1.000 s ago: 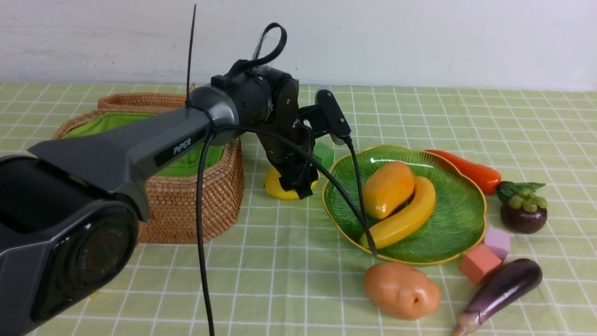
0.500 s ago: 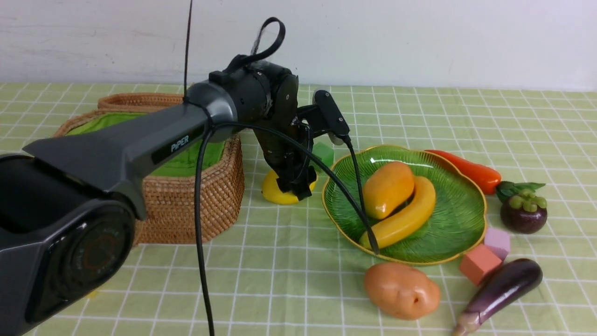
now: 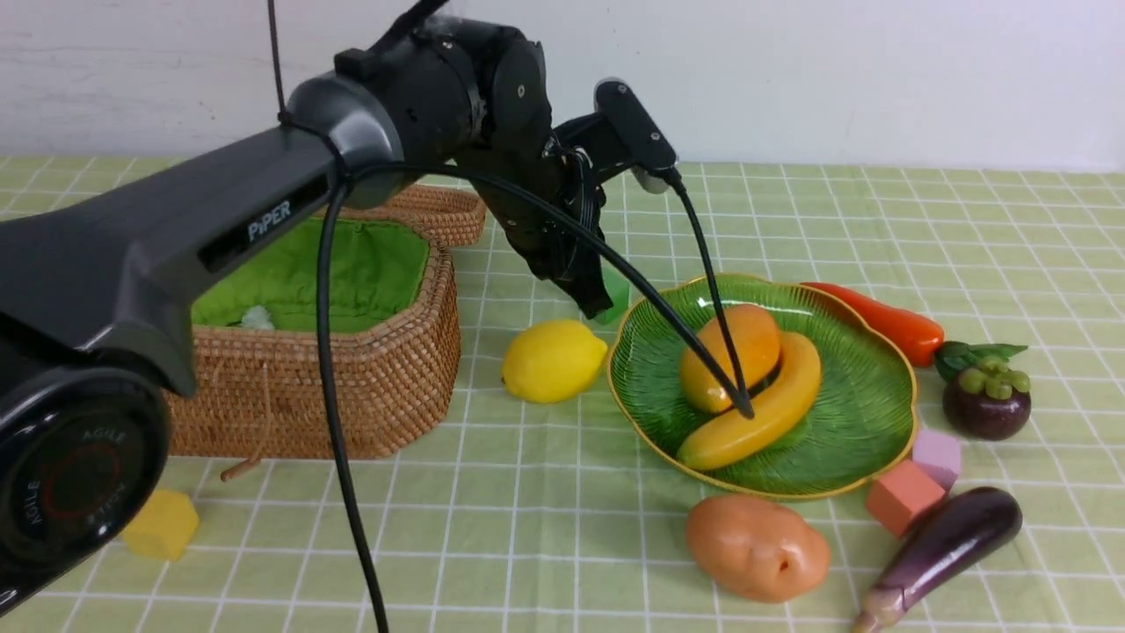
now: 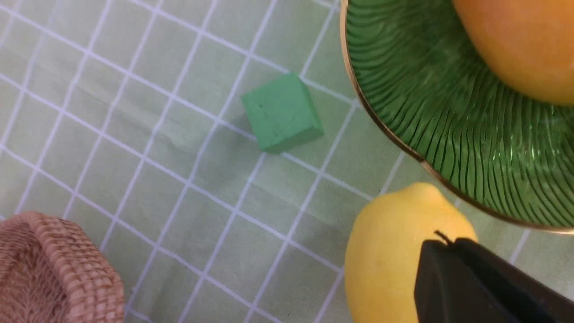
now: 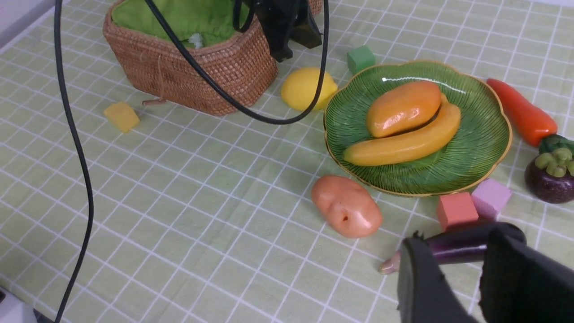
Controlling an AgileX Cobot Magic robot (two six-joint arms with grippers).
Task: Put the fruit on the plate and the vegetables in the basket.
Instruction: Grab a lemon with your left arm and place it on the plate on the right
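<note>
Woven basket [image 3: 387, 387]: no vegetables seen inside.
Writing: "PiPER" on the left arm [image 3: 176, 229]; "AGILE" on its joint ring.
Lemon [image 3: 554, 360]: on the surface, between basket and plate.
Left jaws: shut, empty, above the lemon.
Plate [image 3: 844, 440]: mango [image 3: 760, 343] and banana [image 3: 791, 387] in.
Waiting on the surface: potato [image 3: 756, 545], pepper [image 3: 888, 323], eggplant [image 3: 949, 541], mangosteen [image 3: 984, 409].
Right jaws: part open, empty, short of the eggplant.
Progress: two of seven placed, I judge.
</note>
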